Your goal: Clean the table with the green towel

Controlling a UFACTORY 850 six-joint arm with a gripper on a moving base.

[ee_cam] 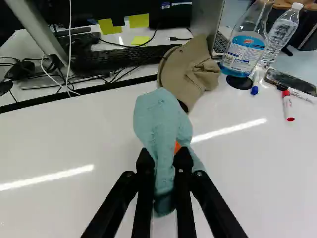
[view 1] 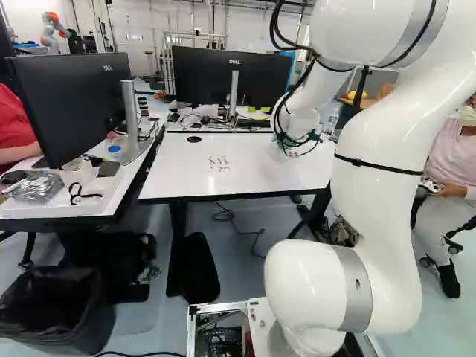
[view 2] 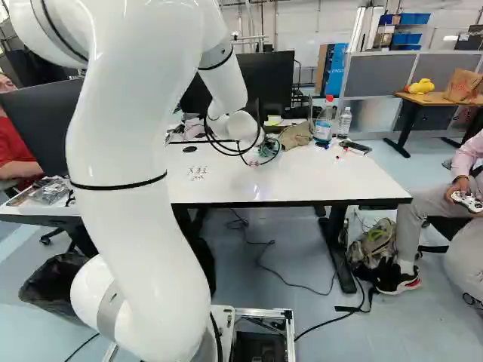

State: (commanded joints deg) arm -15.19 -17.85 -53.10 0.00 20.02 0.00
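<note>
Green towel [ee_cam: 157, 119], gripped in the jaws, its long axis toward the cap [ee_cam: 185, 74].

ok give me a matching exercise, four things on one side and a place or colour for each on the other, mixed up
1 towel
2 cap
3 scribbles
4 trash bin

A standing on the floor
B gripped between the fingers
C beige
D on the white tabletop, in black

Pairs: 1-B, 2-C, 3-D, 4-A
</note>
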